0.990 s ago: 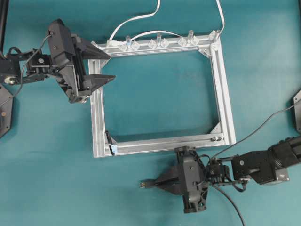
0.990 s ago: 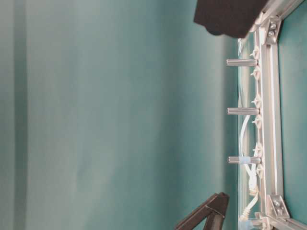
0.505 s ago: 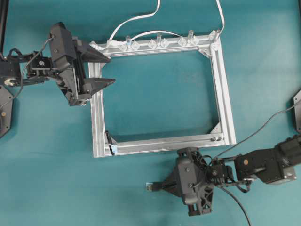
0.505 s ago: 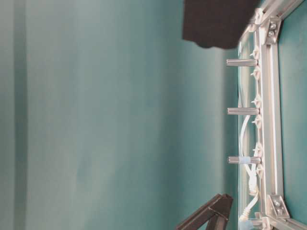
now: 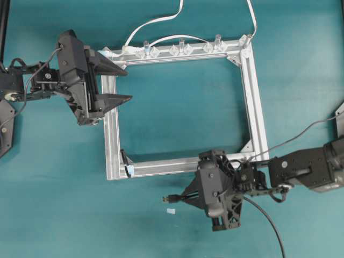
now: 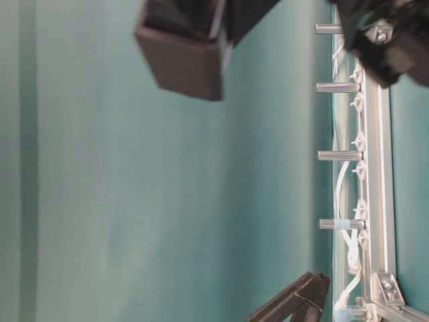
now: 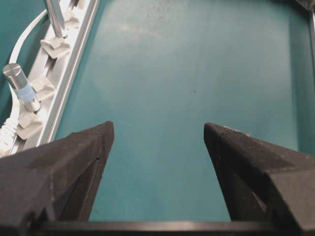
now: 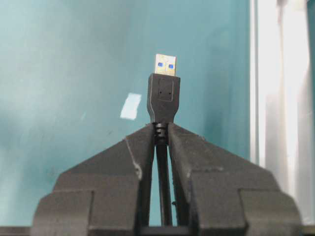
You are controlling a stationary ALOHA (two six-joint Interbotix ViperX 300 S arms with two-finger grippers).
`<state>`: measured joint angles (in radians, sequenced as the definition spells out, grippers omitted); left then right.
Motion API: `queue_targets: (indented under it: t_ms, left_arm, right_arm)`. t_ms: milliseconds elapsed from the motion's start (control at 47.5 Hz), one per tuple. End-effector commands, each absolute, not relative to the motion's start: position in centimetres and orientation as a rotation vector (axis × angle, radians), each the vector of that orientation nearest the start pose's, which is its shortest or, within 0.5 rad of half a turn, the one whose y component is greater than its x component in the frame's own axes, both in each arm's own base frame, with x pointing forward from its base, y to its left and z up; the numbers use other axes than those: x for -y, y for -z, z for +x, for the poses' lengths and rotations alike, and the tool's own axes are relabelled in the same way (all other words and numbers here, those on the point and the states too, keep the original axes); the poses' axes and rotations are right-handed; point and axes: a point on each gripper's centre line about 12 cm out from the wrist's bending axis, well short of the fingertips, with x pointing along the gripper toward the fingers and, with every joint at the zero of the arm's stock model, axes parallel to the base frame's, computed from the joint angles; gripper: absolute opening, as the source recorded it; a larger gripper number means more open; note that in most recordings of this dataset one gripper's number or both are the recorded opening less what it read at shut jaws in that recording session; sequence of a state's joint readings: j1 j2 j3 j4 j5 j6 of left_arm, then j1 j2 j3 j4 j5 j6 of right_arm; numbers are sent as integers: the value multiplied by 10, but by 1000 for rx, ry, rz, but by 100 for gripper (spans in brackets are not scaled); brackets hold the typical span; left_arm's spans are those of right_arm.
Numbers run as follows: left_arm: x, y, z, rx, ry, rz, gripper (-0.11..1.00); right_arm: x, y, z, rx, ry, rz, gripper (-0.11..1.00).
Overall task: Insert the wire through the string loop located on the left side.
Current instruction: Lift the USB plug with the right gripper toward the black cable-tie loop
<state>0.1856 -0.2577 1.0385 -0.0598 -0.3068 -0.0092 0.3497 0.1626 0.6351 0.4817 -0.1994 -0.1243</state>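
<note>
Pinched jaws of the right gripper (image 5: 185, 198) clamp the wire (image 8: 164, 103) just behind its plug. That plug is a small black USB block with a silver tip showing two blue marks inside, jutting toward nine o'clock in the overhead view. Its thin black cable trails away toward five o'clock. A pale scrap (image 5: 171, 210) lies on the teal tabletop (image 5: 177, 113) just below the plug. At ten o'clock, the left gripper (image 5: 122, 83) hovers over the aluminium frame (image 5: 256, 118) with jaws spread wide, holding nothing. The string loop (image 5: 125, 159), a tiny black strand with a pale-blue base, stands at the frame's seven o'clock corner, apart from the plug.
</note>
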Motion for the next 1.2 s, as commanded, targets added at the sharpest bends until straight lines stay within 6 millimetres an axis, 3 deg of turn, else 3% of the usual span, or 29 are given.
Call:
queue_targets:
  t_ms: [0,316,695,1179]
  left_arm:
    - [-56,-178,295,-431,-212,-110,81]
    - [-54,-178,280,-440,-213,-112,81]
    - [-51,-181,264,-432,-212,-111,81]
    - [-49,-183,259,-422,-207,-110,81]
  right_arm:
    - [-128,-161,400,-567,-148,213,11]
    - [-128,-172,406,-550,-153,219,11]
    - [-125,-166,408,-562,-142,220,11]
    - [-100,-161,413,-583,-100,204,11]
